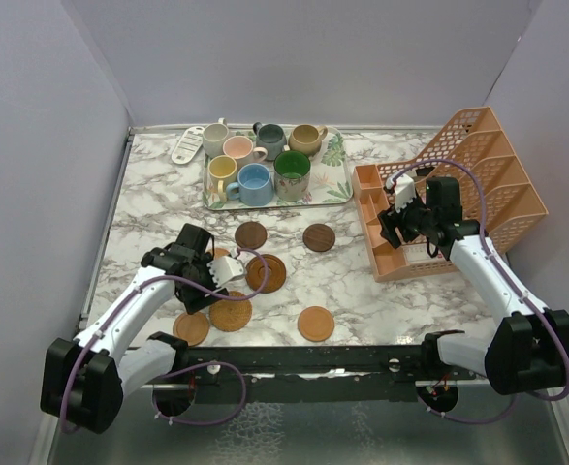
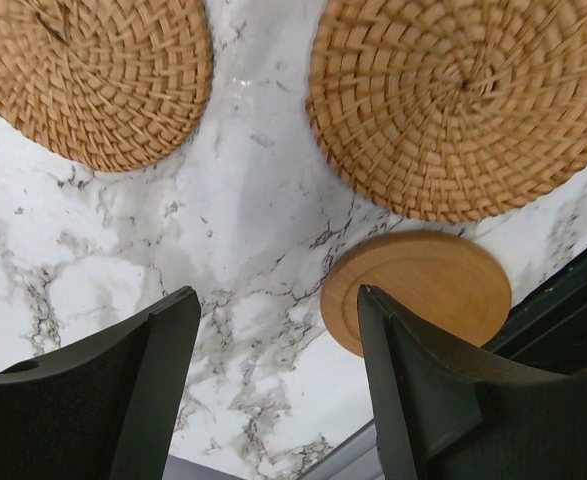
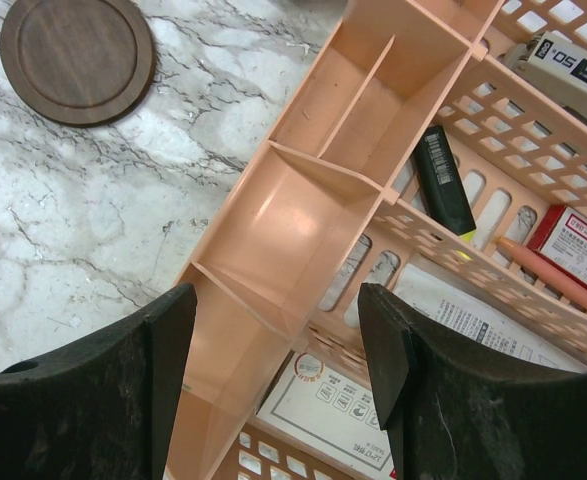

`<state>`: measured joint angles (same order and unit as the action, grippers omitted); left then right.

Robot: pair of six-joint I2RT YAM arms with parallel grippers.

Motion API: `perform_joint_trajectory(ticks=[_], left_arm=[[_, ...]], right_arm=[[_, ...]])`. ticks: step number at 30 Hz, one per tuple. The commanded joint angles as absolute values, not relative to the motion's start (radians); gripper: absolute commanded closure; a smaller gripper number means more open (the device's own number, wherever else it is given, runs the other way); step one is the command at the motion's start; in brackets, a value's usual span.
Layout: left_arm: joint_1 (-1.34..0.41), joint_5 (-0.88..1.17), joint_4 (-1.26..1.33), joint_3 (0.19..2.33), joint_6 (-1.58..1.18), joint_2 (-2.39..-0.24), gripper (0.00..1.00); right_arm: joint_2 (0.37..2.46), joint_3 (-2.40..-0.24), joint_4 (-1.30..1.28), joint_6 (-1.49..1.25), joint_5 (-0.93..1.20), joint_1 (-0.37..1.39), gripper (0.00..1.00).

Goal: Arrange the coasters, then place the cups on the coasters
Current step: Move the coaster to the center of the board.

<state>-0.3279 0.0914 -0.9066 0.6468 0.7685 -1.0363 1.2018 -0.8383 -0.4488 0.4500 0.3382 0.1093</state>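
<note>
Up front, the left gripper (image 2: 278, 305) hangs open and empty over the coasters (image 1: 231, 313) scattered on the marble table (image 1: 410, 300). The right gripper (image 3: 278, 305) is open too, over the orange file rack (image 1: 488, 165). The cups (image 1: 255, 184) sit at the back on the leaf tray (image 1: 335, 155).

Grey box (image 3: 573, 62): I read "50" on it; it sits well beyond the right wrist's fingers (image 3: 453, 420), up in the rack (image 3: 313, 200).
Black marker (image 3: 441, 178): white barcode label, digits too small for me to read; ahead of the right finger.
Red box (image 3: 585, 252): white label with print, unreadable; off to the right.
Printed sheet (image 3: 473, 312): lines of text, illegible; just past the right fingertip.
Carton (image 3: 323, 405): round symbols and small print between the fingers, unreadable.
Left wrist and top views: no text I can read.
</note>
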Motion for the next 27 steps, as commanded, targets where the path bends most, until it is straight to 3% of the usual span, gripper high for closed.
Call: perform_joint_trajectory(ticks=[1,18,27], left_arm=[[-0.289,0.077,-0.933,0.62,0.865,-1.07,0.33],[-0.259,0.055,-0.792,0.555,0.96,-1.18,0.35],[-0.113,0.01,-0.677,0.574,1.052,-1.247,0.37]], right_arm=[[1.174,-0.841,-0.442,0.46,0.368,0.104,0.33],[1.184,-0.838,-0.441,0.46,0.358,0.104,0.33],[1.189,-0.837,-0.438,0.462,0.351,0.104,0.33]])
